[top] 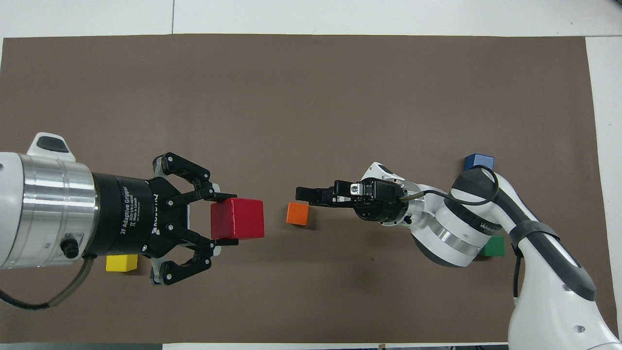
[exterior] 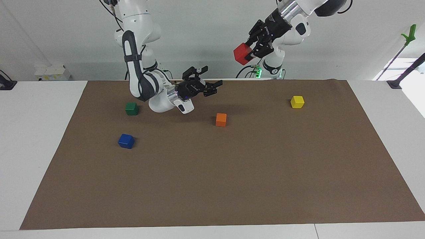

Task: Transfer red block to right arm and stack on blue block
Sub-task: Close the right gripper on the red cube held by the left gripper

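My left gripper [exterior: 248, 53] [top: 224, 218] is shut on the red block [exterior: 241, 53] [top: 238, 218] and holds it high above the brown mat, pointing toward the right arm. My right gripper [exterior: 212, 77] [top: 303, 194] is open and empty, high over the mat, and points toward the red block with a clear gap between them. The blue block [exterior: 126, 141] [top: 479, 161] sits on the mat toward the right arm's end, partly hidden by the right arm in the overhead view.
An orange cube [exterior: 221, 119] [top: 298, 214] lies mid-mat. A dark green cube [exterior: 131, 108] [top: 493, 247] lies nearer to the robots than the blue block. A yellow cube [exterior: 297, 102] [top: 121, 263] lies toward the left arm's end. The brown mat [exterior: 232, 182] covers the table.
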